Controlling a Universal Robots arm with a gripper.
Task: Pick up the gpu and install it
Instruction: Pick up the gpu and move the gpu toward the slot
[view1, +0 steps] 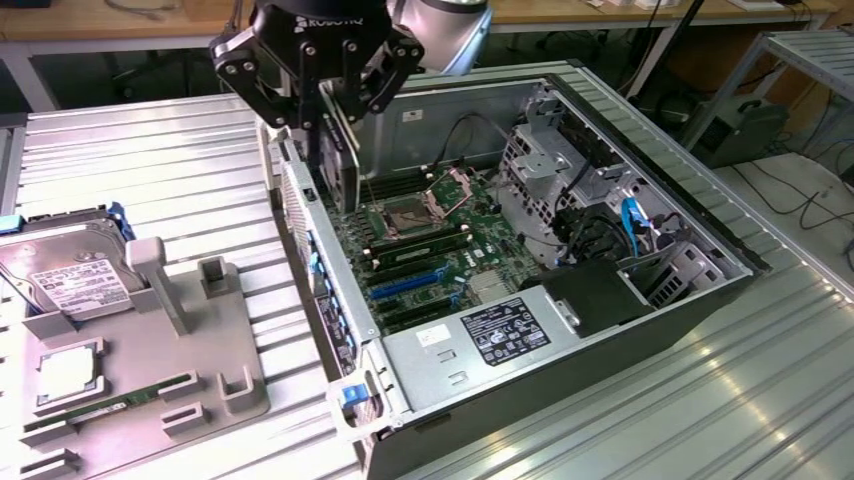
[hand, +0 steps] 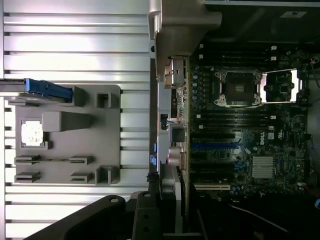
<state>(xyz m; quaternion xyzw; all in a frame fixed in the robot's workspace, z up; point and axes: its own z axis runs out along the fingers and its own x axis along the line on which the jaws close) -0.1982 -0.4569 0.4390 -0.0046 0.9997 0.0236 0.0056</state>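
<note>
While the grey parts holder (view1: 200, 370) with the hard drive (view1: 67, 280) lies beside the open computer case (view1: 674, 195) at the exterior view's left, the gripper (view1: 334, 112) hovers over the case's wall on that side. Its fingers clamp the gpu (view1: 344, 165), which stands on edge above the open case, well clear of the motherboard (view1: 447, 250).

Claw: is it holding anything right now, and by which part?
Yes: the claw is shut on the gpu, gripping its upper edge; the card hangs on edge above the open case.
</note>
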